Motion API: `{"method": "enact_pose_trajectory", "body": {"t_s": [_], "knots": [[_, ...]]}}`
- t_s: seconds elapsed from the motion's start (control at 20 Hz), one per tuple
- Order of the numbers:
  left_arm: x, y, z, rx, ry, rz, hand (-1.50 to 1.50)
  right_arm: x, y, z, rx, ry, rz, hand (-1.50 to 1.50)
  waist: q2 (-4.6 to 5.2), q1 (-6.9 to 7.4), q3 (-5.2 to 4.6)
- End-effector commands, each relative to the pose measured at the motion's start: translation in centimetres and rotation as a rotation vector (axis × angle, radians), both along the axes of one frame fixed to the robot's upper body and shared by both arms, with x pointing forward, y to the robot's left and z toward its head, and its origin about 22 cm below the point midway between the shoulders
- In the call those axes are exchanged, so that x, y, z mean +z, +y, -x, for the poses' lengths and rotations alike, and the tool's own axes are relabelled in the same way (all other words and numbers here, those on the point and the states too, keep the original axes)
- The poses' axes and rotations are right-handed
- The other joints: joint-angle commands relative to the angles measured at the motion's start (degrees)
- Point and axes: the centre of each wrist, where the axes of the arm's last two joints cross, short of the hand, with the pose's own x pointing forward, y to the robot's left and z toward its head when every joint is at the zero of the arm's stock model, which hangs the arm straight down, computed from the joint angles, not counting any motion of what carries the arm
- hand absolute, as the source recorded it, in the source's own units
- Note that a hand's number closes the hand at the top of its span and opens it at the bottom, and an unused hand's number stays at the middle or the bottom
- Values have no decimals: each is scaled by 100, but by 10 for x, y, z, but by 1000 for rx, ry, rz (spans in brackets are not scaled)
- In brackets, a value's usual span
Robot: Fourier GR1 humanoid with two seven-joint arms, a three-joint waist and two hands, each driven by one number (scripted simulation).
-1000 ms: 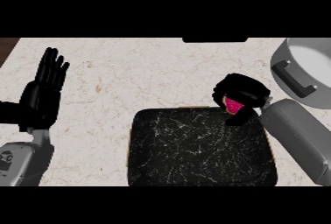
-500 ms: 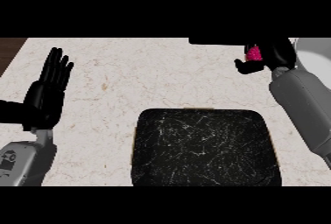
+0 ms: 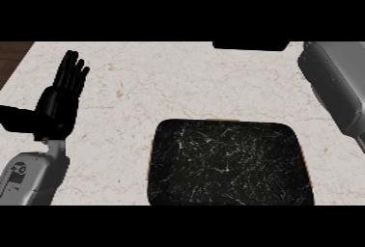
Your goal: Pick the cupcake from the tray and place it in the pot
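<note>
Left hand [image 3: 61, 99] rests open at the left edge, fingers straight and up, holding nothing, clear of the work. The right forearm [image 3: 335, 87] runs off the far right; its hand is out of view, so its state cannot be told. The black tray [image 3: 228, 164] lies bare on the desk [image 3: 178, 82]. Cupcake and pot are unseen, presumably beyond the frame.

L hand [image 3: 57, 103] is showing matte black all over, w/ long slim fingers [image 3: 71, 72] and a thick thumb. It's joining a light grey forearm [image 3: 28, 178], smooth and rounded, carrying small dark markings on the casing. R forearm [image 3: 339, 89] is showing as a bulky grey shell w/ darker grey shading along its edge.
</note>
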Motion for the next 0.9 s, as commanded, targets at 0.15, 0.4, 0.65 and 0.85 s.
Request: {"method": "enact_pose_trajectory", "body": {"t_s": [0.15, 0.4, 0.65, 0.85], "knots": [[-11, 6, 1, 40, 10, -9, 0, 1, -2, -9, -294, -29, 14, 150, 5, -150, 37], [-3, 18, 6, 57, 12, 8, 0, 2, -40, -3, -338, 47, 16, 150, -57, -294, 40], [6, 19, -1, 73, 27, 10, 0, -3, -80, 13, -337, -39, -24, 150, -93, -424, 42], [4, 27, 10, 69, 4, -9, 0, -28, -110, 33, -313, -6, -32, 150, -82, -380, 41]]}}
